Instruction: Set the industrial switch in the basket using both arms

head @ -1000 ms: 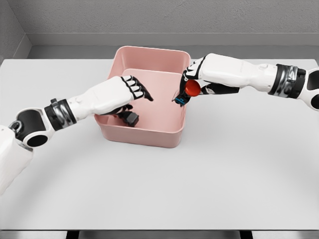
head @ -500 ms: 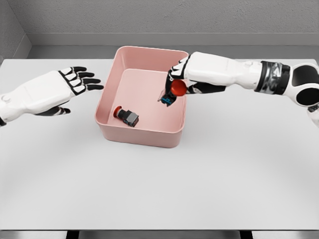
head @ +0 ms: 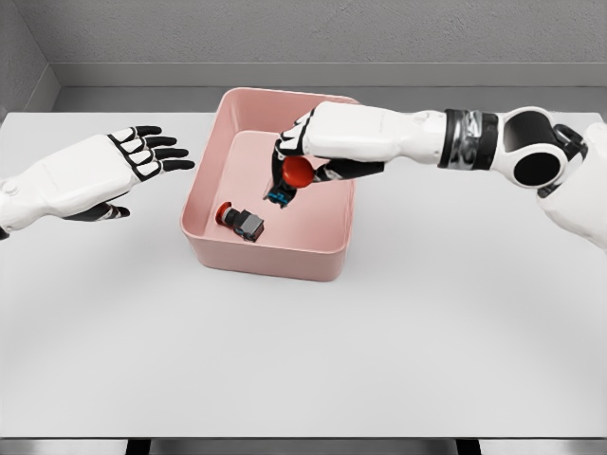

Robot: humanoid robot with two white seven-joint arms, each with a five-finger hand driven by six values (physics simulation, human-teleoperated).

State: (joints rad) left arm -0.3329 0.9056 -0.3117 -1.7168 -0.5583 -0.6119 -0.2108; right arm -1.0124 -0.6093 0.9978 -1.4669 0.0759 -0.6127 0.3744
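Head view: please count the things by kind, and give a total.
Industrial switch: 2, one lying in the basket, one held over it by the right robot hand
Pink basket: 1
Robot hand: 2, the left robot hand open beside the basket
Total: 5

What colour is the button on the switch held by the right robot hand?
Red, on the switch held over the pink basket by the right robot hand; head view.

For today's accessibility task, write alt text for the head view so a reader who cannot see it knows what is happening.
The robot's right hand holds a red-capped industrial switch over the inside of a pink basket on a white table. A second switch already lies on the basket floor. The left hand hovers open, left of the basket, holding nothing.
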